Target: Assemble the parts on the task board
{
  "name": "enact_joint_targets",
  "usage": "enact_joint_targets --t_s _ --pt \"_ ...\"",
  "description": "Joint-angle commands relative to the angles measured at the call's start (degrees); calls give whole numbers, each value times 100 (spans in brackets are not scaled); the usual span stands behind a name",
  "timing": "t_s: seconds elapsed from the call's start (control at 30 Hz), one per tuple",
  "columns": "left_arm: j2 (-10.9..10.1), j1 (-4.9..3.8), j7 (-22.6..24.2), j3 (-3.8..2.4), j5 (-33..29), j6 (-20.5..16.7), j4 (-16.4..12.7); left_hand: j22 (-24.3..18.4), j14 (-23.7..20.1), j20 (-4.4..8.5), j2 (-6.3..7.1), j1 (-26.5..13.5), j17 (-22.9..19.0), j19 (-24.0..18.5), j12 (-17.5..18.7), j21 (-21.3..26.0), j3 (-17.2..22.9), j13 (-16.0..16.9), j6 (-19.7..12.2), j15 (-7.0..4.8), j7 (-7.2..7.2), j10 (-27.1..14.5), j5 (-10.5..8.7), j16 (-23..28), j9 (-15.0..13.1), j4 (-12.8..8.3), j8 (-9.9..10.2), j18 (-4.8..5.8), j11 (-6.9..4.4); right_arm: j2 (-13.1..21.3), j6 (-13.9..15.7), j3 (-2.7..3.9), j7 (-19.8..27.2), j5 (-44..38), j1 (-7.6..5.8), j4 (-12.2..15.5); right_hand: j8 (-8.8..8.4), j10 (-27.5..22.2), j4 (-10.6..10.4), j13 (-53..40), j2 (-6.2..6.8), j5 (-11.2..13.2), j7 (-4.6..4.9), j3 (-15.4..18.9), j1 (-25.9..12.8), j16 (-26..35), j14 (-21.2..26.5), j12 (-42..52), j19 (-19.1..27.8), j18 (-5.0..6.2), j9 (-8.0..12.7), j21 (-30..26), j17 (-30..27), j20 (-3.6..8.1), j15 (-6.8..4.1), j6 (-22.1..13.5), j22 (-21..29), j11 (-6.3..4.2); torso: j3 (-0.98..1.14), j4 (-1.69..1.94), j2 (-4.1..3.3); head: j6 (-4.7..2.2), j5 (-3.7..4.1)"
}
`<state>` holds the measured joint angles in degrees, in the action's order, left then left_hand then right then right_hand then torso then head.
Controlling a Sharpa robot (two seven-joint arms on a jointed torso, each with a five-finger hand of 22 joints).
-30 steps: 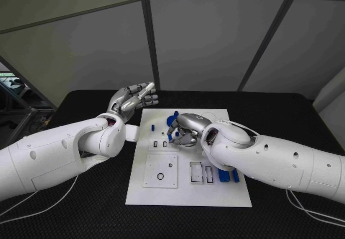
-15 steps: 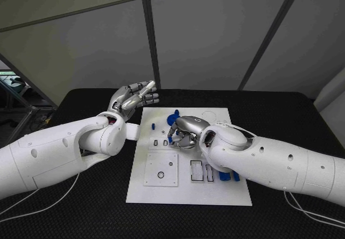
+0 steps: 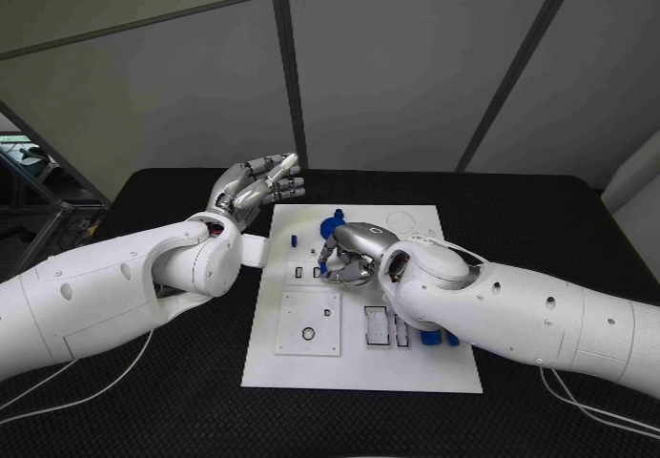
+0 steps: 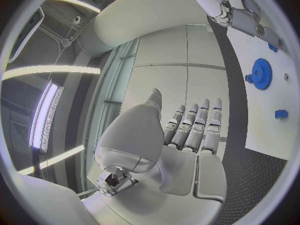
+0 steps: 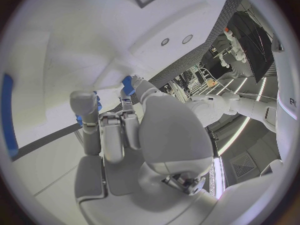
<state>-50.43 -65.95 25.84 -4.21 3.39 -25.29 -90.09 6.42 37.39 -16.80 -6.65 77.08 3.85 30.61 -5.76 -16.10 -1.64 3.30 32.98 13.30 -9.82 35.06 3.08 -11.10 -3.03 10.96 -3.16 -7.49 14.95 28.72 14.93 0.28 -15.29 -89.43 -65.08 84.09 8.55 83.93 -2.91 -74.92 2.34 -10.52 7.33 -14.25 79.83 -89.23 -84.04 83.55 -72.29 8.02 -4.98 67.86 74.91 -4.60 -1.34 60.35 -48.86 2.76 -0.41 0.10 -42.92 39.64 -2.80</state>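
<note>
Two hands: left hand [image 3: 255, 188] stays raised at upper left, fingers apart, empty. Right hand [image 3: 355, 250] has crept lower over the task board [image 3: 360, 367], fingers curled on a small blue part [image 5: 127, 84] at mid-frame; insertion probably close.

The head camera looks steeply down from above the near edge of the black surface [image 3: 550, 229], taking in the whole flat white rectangular task board [image 3: 360, 372] and both arms. The left wrist camera sits close behind the raised silver left robot hand [image 4: 187, 135], facing past it along the board's far left part, where a blue toothed gear [image 4: 259, 74] lies. The right wrist camera sits tight behind the silver right robot hand [image 5: 119, 130], facing the board at very close range. All three views share the board.
</note>
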Motion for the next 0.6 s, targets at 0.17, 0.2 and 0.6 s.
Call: enact_joint_targets --t_s 0.17,0.2,0.6 --pt "5 -9 35 -5 46 67 -2 -9 29 17 1 25 0 -17 -10 20 0 -1 -35 9 -686 -6 22 -30 1 -38 -6 26 -2 -8 -253 -25 -19 -42 32 -38 -37 -6 -9 -662 71 -28 20 -24 -99 -8 -562 -55 10 -72 9 -17 1367 7 -14 -23 19 -8 -1 -1 1 14 -2" --pt "5 -9 35 -5 46 67 -2 -9 29 17 1 25 0 -17 -10 20 0 -1 -35 9 -686 -6 22 -30 1 -38 -6 26 -2 -7 -266 -25 -24 -42 33 -41 -43 -15 -12 -651 84 -26 24 -21 -115 -7 -562 -65 14 -71 11 -22 1364 5 -11 -32 27 -4 -2 -2 1 16 -2" --pt "4 -9 32 -5 46 70 0 -9 29 17 1 25 0 -17 -10 20 0 -1 -35 9 -686 -6 22 -30 1 -38 -6 26 -2 1 -368 -25 -66 -68 36 -56 -82 -69 2 -587 137 -25 47 -28 -144 1 -557 -122 39 -64 24 -51 1348 -8 4 -90 70 14 -2 -2 1 38 -3"
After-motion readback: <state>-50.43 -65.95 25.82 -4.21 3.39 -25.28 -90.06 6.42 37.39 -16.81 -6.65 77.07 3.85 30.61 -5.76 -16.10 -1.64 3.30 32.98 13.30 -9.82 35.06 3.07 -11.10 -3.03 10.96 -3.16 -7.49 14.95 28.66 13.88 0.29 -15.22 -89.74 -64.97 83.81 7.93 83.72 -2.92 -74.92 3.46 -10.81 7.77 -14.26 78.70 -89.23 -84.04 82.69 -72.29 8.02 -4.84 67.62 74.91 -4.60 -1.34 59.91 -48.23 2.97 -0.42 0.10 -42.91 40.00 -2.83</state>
